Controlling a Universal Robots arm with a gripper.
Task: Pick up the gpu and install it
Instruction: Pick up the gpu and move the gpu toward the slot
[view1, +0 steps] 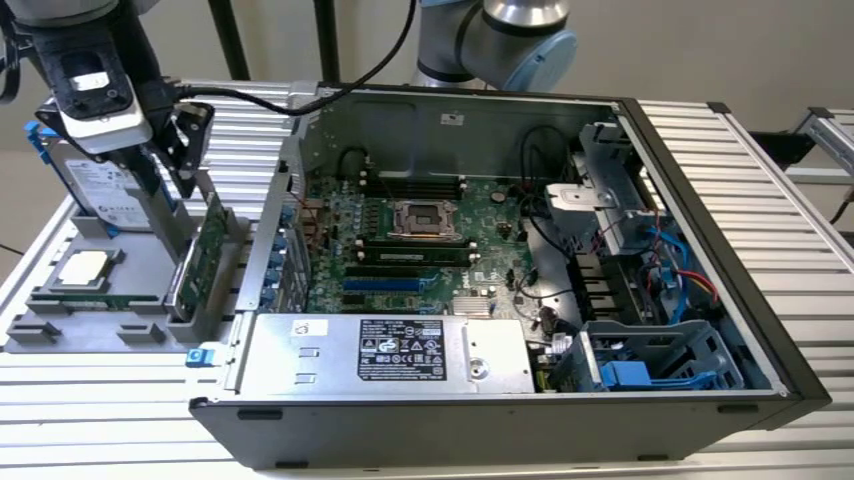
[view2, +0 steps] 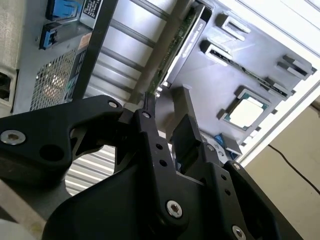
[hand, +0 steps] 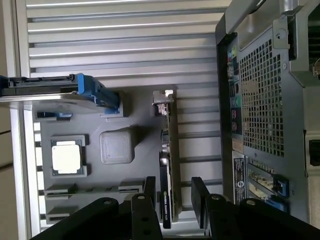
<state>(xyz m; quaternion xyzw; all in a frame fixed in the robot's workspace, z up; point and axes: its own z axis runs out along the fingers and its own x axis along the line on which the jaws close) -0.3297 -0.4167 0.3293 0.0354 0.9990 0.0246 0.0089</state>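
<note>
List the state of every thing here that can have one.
gripper: open, one finger on each side of the graphics card, not clamped.
graphics card: standing on edge in the gray holder, not lifted.
hard drive: standing upright in the holder.
processor: lying flat in the holder.
computer case: on its side, side panel off, inside exposed.

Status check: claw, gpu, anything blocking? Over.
Claw open over the gpu, a finger each side, not gripping. Gpu upright in gray holder beside the computer case. Hard drive stands apart from the claw.
</note>
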